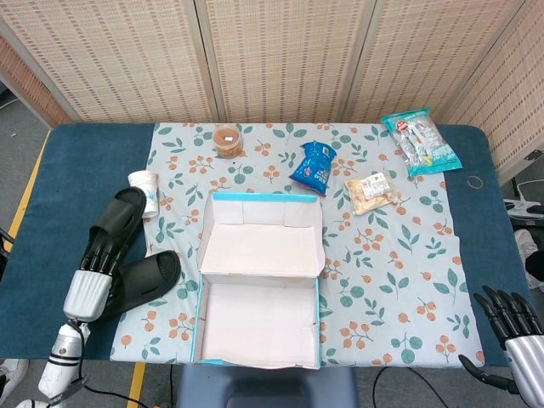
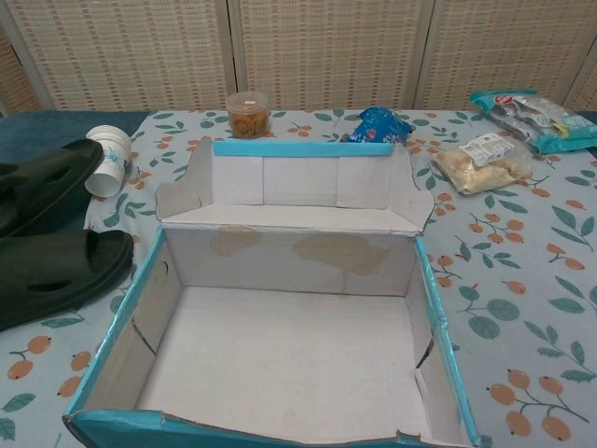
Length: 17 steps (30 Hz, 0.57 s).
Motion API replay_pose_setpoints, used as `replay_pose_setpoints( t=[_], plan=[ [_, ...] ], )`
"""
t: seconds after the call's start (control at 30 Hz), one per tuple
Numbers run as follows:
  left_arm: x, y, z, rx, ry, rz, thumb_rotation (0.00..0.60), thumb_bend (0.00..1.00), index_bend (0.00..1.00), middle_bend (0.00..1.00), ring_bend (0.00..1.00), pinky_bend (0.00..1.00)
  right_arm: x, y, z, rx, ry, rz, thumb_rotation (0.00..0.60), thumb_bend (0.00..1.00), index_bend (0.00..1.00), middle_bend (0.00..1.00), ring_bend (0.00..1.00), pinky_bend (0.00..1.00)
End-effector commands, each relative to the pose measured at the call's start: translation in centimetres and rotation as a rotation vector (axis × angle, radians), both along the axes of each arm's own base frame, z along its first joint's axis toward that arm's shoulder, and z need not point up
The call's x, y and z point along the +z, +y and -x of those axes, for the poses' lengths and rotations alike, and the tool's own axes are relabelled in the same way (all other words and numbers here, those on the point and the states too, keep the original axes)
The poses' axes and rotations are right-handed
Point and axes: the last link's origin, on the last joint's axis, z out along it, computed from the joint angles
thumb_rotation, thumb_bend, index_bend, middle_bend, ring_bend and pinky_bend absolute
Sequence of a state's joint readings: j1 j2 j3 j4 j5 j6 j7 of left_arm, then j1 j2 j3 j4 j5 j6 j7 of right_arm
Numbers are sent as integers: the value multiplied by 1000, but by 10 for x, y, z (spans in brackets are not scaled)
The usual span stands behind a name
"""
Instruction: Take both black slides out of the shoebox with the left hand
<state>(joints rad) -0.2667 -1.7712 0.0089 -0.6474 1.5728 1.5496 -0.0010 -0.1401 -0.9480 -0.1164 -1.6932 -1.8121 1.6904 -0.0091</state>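
Both slides [image 1: 136,285] [image 1: 119,219] out of the shoebox [image 1: 259,280], side by side on the surface [image 1: 51,195], left hand [image 1: 89,280] fingers on them, grip unclear, right hand [image 1: 514,327] spread, empty

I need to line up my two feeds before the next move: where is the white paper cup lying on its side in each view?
Head view: the white paper cup lies left of centre, beyond the toe of the farther black slide.
Chest view: it lies at the upper left, again just past that slide's toe.
Shared landmark: the open blue-edged cardboard shoebox, to the cup's right in both.
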Motion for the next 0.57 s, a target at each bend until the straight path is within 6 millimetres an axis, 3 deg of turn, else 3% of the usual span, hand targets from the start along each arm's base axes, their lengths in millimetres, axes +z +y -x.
replay_pose_setpoints(
  t=[0.03,0.2,0.33,0.43,0.57],
  plan=[
    [22,-39,-14,-13,-203,90,600,443,0,0,5,250,0,0,0,1,0,3,402,163,0,0,0,0],
    [63,-81,-44,10,-545,243,600,440,0,0,0,174,0,1,0,5,9,16,403,163,0,0,0,0],
    [102,-122,-46,47,-598,397,600,420,0,0,0,124,0,0,1,-5,35,52,403,163,0,0,0,0],
    [112,-124,-45,26,-553,373,600,414,0,0,0,119,-1,-2,2,-16,57,83,403,163,0,0,0,0],
    [117,-113,-38,8,-473,214,600,416,0,0,0,119,-5,-3,1,-21,77,90,402,163,0,0,0,0]
  ],
)
